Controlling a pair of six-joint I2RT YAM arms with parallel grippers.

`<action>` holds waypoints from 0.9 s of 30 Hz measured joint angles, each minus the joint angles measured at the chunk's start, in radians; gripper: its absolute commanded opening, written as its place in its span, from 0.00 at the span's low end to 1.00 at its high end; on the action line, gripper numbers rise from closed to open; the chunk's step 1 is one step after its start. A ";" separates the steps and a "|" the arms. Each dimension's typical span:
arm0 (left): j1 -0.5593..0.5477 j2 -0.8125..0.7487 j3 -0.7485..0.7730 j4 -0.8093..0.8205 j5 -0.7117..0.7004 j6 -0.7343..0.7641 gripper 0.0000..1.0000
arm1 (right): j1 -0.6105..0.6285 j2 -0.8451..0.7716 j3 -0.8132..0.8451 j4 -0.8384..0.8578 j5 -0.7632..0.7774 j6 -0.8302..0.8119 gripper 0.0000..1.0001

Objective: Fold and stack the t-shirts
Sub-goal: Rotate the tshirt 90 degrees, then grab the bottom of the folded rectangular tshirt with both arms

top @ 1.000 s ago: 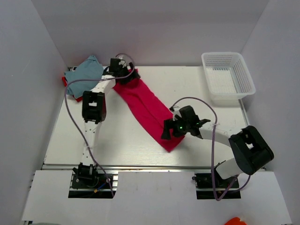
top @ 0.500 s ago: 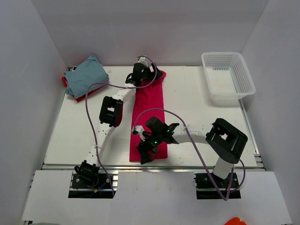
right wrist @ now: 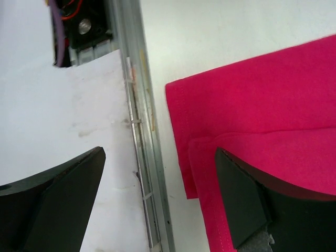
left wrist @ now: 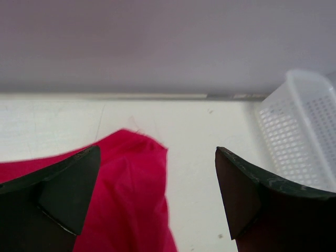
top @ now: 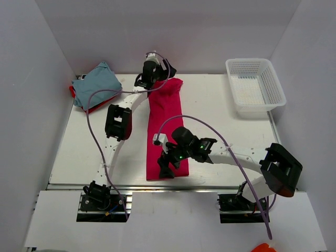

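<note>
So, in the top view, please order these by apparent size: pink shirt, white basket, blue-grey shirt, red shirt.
1. Pink shirt and white basket: too alike to rank.
2. Blue-grey shirt.
3. Red shirt: only an edge shows under the blue-grey one.

White mesh basket (top: 255, 107) sits upright at the table's (top: 215, 102) far right corner, near the back wall (top: 173, 31). Down at the bottom edge, something orange (top: 262, 248) peeks in.

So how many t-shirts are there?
3: a pink t-shirt stretched long down the middle, a blue-grey t-shirt at the far left corner, a red t-shirt peeking out beneath it. More might be hidden.
</note>
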 measured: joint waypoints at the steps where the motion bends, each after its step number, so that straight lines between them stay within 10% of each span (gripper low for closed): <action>1: 0.001 -0.024 0.000 -0.003 -0.004 0.002 1.00 | 0.000 -0.001 0.000 0.003 0.008 0.010 0.90; 10: 0.004 -0.363 -0.084 -0.193 -0.016 0.073 1.00 | -0.017 -0.127 -0.096 0.029 0.306 0.188 0.90; 20: -0.010 -1.197 -1.126 -0.410 -0.052 0.080 1.00 | -0.099 -0.353 -0.294 -0.052 0.519 0.407 0.90; 27: -0.084 -1.352 -1.490 -0.616 0.048 0.049 1.00 | -0.122 -0.422 -0.372 -0.067 0.478 0.463 0.83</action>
